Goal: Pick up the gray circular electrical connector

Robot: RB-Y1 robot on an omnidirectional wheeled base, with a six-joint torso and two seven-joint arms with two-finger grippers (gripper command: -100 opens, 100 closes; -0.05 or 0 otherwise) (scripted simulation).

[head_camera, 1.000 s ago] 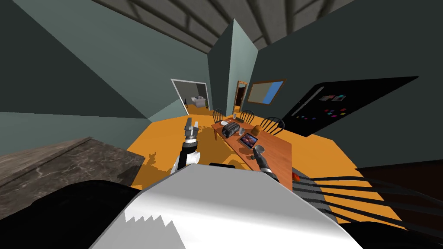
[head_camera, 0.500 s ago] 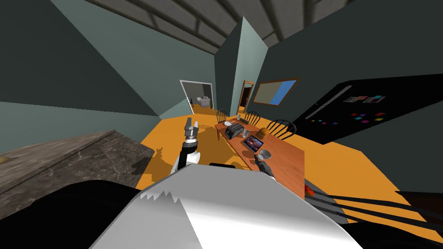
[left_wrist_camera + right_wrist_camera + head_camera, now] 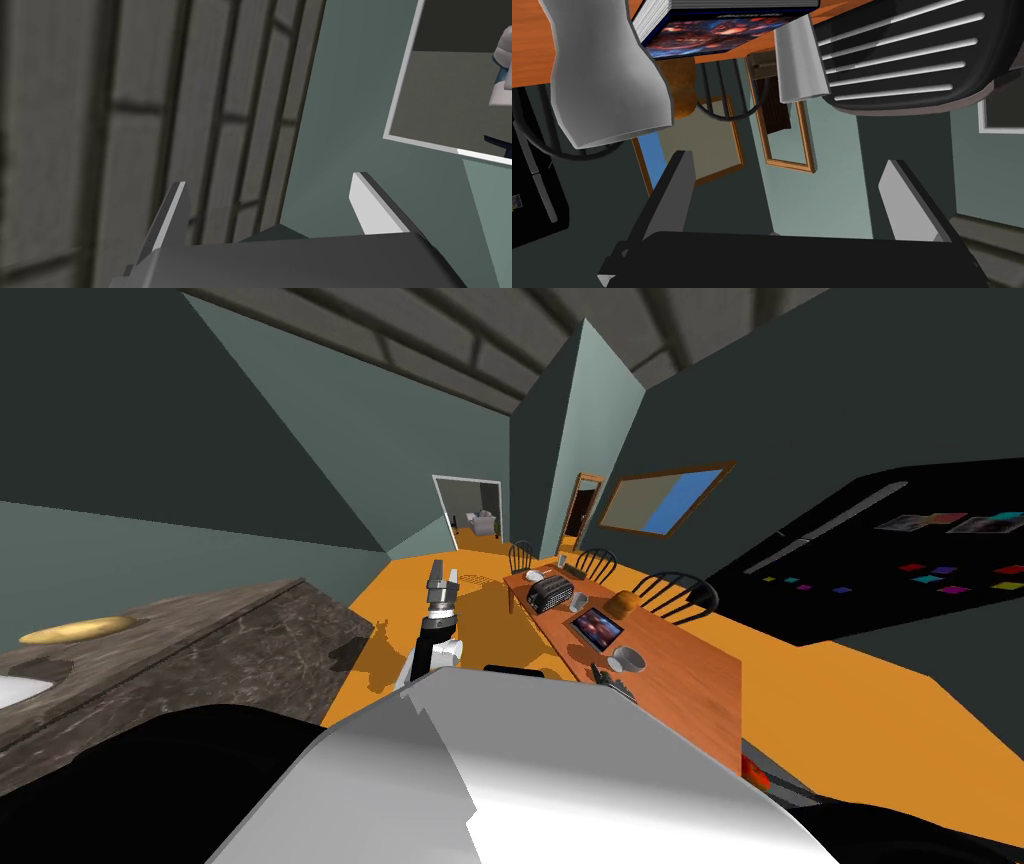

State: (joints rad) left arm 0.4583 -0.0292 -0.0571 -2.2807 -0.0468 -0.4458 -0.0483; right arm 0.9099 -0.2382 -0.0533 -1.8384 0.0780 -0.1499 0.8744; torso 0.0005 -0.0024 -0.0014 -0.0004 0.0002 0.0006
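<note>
A grey round thing with a flared body (image 3: 627,660), which I take for the connector, stands on the near part of the orange-brown wooden table (image 3: 690,673). In the right wrist view it (image 3: 602,75) looms close, ahead of my right gripper (image 3: 787,160) and off to one finger's side, not between the fingers. That gripper (image 3: 600,672) is open and empty, low at the table's near edge. My left gripper (image 3: 441,578) is raised over the floor left of the table; its fingers (image 3: 369,202) stand open on nothing.
Further along the table lie a book with a colourful cover (image 3: 598,626), a brown lump (image 3: 623,603), a grey cup (image 3: 580,601) and a dark toaster (image 3: 550,591). Black spindle-back chairs (image 3: 675,588) line its far side. A marble counter (image 3: 180,638) is left, a black fridge (image 3: 900,558) right.
I have turned left: the table and fridge slid right in the head view, and more counter with a yellow dish came in. My right gripper sits lower against my chest.
</note>
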